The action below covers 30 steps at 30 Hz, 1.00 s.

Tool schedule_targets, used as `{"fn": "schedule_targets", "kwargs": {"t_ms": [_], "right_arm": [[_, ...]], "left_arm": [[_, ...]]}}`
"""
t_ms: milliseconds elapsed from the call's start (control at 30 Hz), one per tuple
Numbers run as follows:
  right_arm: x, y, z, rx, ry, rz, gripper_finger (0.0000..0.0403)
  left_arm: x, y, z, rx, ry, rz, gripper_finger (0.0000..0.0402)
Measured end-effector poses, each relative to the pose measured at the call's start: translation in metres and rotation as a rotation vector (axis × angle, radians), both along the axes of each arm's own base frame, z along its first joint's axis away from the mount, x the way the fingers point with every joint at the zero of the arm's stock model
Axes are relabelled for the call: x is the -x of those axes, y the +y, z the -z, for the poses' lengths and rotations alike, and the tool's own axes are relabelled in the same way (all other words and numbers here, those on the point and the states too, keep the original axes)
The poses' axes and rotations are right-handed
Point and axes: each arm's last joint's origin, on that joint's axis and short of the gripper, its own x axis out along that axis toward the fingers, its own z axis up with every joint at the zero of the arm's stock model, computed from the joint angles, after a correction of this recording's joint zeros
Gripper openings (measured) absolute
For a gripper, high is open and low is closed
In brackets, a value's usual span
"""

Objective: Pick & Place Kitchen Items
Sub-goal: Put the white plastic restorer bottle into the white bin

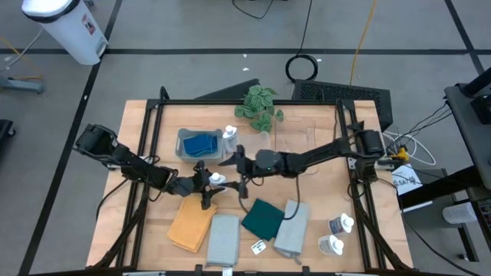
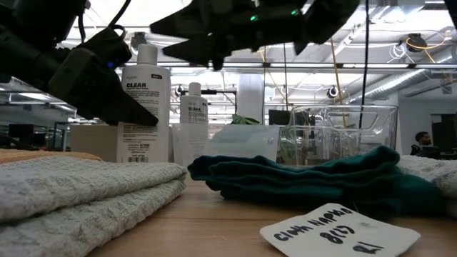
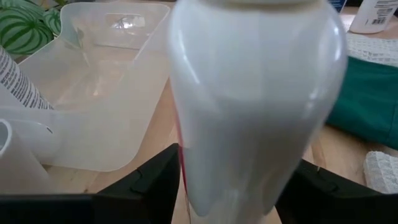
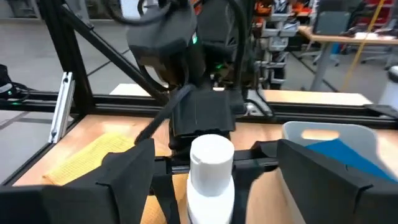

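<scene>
Holding a bottle (image 1: 217,179) upright in the left gripper (image 1: 205,184), near the table middle and just near of the bin of blue cloths. Pressing its body from both sides with the left fingers (image 3: 146,186), narrow and firm. Reaching in from the right with the right gripper (image 1: 232,170), fingers (image 4: 127,177) spread wide on either side of the bottle cap and, as far as can be judged, not touching it. Probably a handover between the arms, not yet completed.

Possible trouble from here:
- Closing the right fingers off-centre would push the bottle sideways in the left grip and tilt it.
- Letting go on the left before a firm hold on the right would drop the bottle, perhaps onto the orange cloth (image 1: 190,226) or against the bin of blue cloths.
- Working with the two grippers so close together also risks a knock between them.

In the high view: finding the other items, namely a second bottle (image 1: 229,138) at the right end of the bin of blue cloths, two more bottles (image 1: 341,224) at the near right, and the cloths along the near edge.
Only in the right wrist view: seeing the wide gap of the right fingers with the cap between them.
Only in the left wrist view: seeing the tight grip, with an empty bin (image 3: 106,93) beyond.
In the low view: cannot tell whether the bottle base touches the table, being hidden behind a grey cloth (image 2: 71,185).
</scene>
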Motion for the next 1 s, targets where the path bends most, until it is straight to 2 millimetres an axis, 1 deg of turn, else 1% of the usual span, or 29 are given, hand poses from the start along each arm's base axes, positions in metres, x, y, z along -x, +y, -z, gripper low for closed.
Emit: {"fn": "schedule_targets", "kwargs": {"t_ms": [167,300,433,600,767,867,1000], "right_arm": [[-0.013,-0.006,0.013,-0.039,0.024,0.013,0.0302],[-0.014,-0.009,0.015,-0.041,0.032,0.020,0.0277],[-0.014,-0.009,0.015,-0.041,0.028,0.019,0.0242],[-0.014,-0.008,0.015,-0.042,0.028,0.015,0.0186],[-0.014,-0.005,0.014,-0.045,0.017,-0.035,0.0137],[-0.014,-0.002,0.013,-0.040,0.012,-0.042,0.0124],[-0.015,-0.002,0.016,-0.047,0.014,-0.042,0.0126]], "left_arm": [[0.000,0.000,0.000,0.000,0.000,0.000,0.0225],[0.000,0.000,0.000,0.000,0.001,0.000,0.0225],[0.000,0.000,0.000,0.000,0.001,0.000,0.0225],[0.000,0.000,0.000,0.000,0.000,0.000,0.0225],[0.000,0.000,0.000,0.016,-0.003,-0.007,0.0225],[0.000,0.000,0.000,0.016,-0.003,-0.007,0.0225],[-0.001,0.003,0.000,0.021,-0.004,-0.024,0.0225]]}}
